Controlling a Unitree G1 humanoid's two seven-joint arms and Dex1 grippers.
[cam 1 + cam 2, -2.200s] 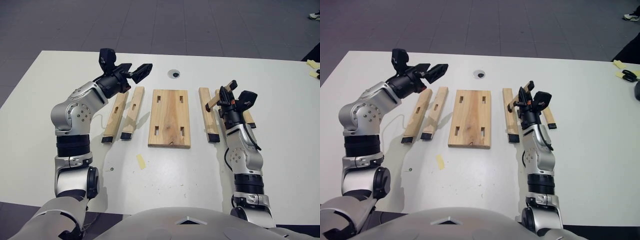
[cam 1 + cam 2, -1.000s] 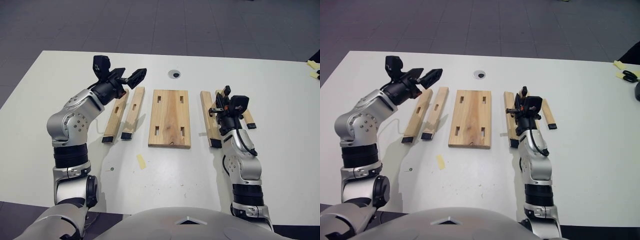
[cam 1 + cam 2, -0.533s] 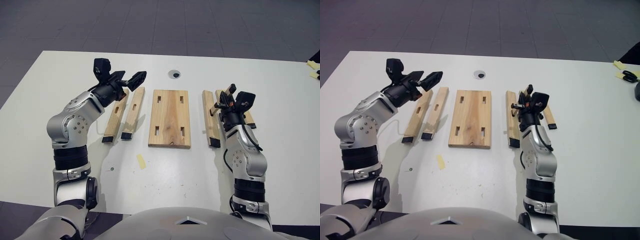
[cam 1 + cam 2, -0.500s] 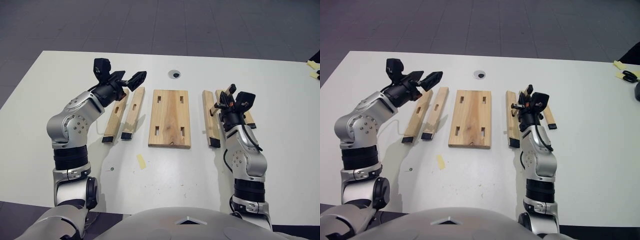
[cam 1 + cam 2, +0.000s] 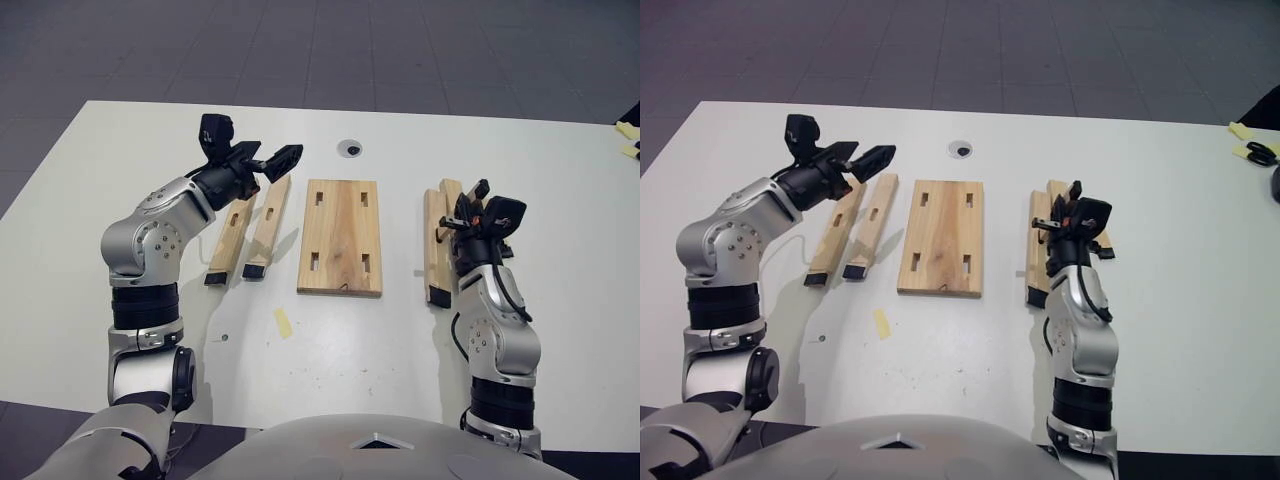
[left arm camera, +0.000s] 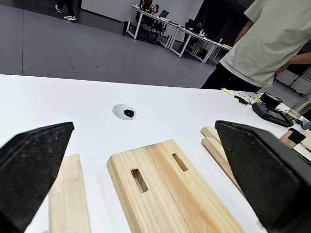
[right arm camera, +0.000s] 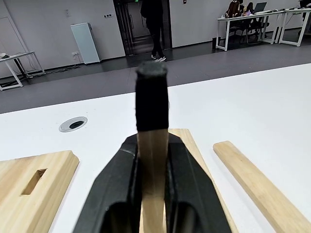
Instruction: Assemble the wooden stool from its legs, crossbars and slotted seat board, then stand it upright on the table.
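Note:
The slotted seat board (image 5: 340,235) lies flat mid-table. Two legs (image 5: 232,236) with black feet lie side by side to its left, and my left gripper (image 5: 267,160) hangs open just above their far ends, with nothing between its fingers (image 6: 34,165). Right of the board lies another leg (image 5: 433,250). My right gripper (image 5: 471,212) hovers over that leg's far half, shut on a short wooden piece with a black end (image 7: 151,111). One more wooden stick (image 7: 252,187) lies just right of it.
A round cable grommet (image 5: 348,148) sits in the table behind the board. A scrap of yellow tape (image 5: 283,322) lies on the near table. Yellow notes and dark items (image 5: 1252,145) rest at the far right edge. A person (image 6: 262,43) stands beyond the table.
My right gripper has carried the wooden piece rightward and nearer to me. The leg right of the board has slid right, away from the board. My left gripper has shifted slightly right, still open.

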